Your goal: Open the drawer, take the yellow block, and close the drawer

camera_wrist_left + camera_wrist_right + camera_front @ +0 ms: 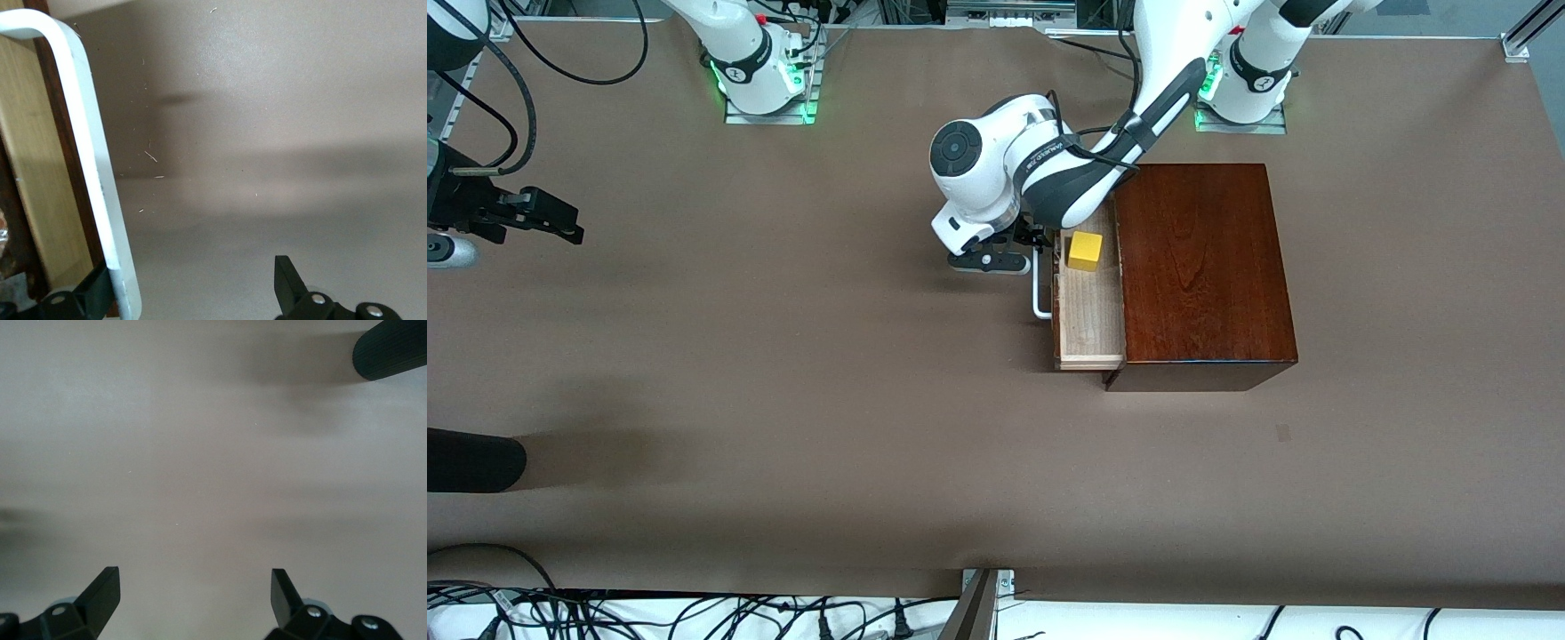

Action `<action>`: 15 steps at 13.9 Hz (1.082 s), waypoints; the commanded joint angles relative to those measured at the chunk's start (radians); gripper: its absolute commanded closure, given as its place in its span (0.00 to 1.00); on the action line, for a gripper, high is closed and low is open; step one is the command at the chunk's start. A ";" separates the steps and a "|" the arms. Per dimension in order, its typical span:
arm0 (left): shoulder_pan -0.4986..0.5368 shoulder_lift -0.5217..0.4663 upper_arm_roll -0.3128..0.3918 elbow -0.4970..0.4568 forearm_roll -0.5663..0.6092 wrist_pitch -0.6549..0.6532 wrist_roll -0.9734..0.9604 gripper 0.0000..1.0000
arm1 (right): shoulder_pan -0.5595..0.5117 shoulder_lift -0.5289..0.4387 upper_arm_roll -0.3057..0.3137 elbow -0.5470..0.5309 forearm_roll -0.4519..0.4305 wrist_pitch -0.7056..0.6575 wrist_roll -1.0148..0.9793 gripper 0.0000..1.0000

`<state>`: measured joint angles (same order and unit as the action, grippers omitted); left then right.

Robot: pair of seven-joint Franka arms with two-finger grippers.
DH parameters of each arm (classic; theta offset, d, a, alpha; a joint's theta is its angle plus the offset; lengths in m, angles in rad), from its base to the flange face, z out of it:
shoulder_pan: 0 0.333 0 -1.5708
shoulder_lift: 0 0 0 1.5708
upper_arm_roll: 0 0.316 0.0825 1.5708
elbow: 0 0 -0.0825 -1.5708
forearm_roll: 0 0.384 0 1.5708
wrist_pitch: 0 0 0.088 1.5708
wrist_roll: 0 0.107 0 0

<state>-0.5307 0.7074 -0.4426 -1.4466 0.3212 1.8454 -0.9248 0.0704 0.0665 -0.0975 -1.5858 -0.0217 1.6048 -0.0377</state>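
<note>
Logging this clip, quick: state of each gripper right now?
Left gripper: open, fingers astride the drawer's white handle, not clamped.
Right gripper: open, empty, waiting over bare table.

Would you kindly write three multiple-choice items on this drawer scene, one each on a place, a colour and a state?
1. Where is the yellow block?
A. in the drawer
B. on top of the box
C. on the bare table

2. What colour is the drawer's handle?
A. black
B. white
C. yellow

3. How is the left gripper?
A. shut on the block
B. shut on nothing
C. open, straddling the handle

Key: 1 A, the block sits on the pale tray. 2 B, the bar is white in the front and left wrist views. 3 C, the fingers stand apart, one each side of the bar.
</note>
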 commanded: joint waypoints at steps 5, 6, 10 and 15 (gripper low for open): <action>-0.057 0.060 -0.010 0.095 -0.082 0.103 -0.002 0.00 | 0.003 -0.004 -0.005 0.009 0.003 -0.003 0.010 0.00; -0.060 0.060 -0.010 0.094 -0.082 0.103 -0.002 0.00 | 0.003 -0.004 -0.005 0.009 0.003 -0.005 0.010 0.00; -0.051 0.046 -0.007 0.092 -0.074 0.092 0.011 0.00 | 0.003 -0.004 -0.005 0.009 0.003 -0.003 0.010 0.00; -0.041 -0.012 0.025 0.074 -0.073 -0.029 0.014 0.00 | 0.003 -0.005 -0.005 0.009 0.005 -0.002 0.012 0.00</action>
<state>-0.5570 0.7195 -0.4375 -1.3854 0.2686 1.8803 -0.9233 0.0704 0.0665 -0.0979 -1.5854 -0.0217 1.6048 -0.0376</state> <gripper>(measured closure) 0.000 0.000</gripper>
